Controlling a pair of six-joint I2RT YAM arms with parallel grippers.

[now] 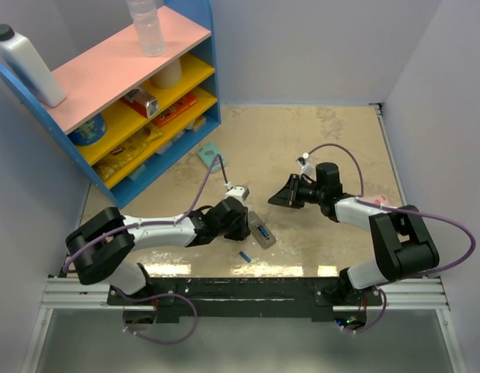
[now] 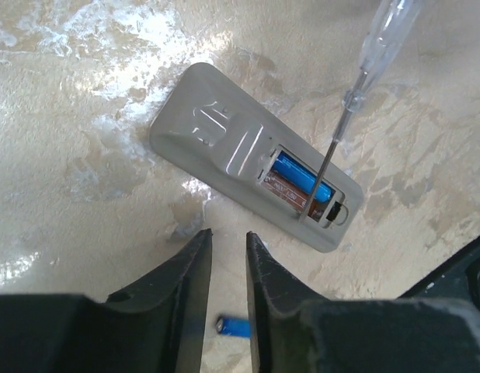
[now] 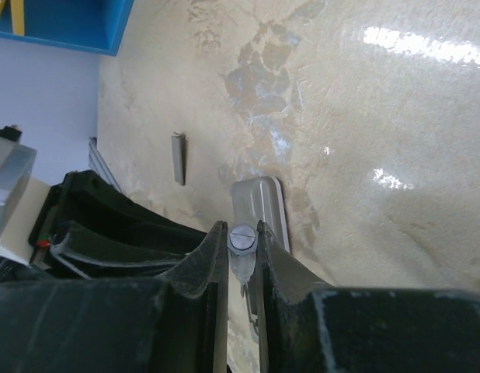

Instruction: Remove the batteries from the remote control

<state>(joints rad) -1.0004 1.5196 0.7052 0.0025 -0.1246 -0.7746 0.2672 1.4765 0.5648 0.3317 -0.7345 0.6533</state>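
Remote control unloading looks half done. The left end effector hovers just short of it, fingers slightly apart and gripping nothing. Below them a loose battery lies on the surface, clear of the casing. The right end effector is clamped on a screwdriver, whose tip reaches into the open bay beside the seated battery. The neighbouring slot is bare, so one cell is left to pry out. The left wrist and top external views both show the bay's contents. The right wrist view shows the clamp and a grey strip lying apart. Overhead, the casing sits between both arms.
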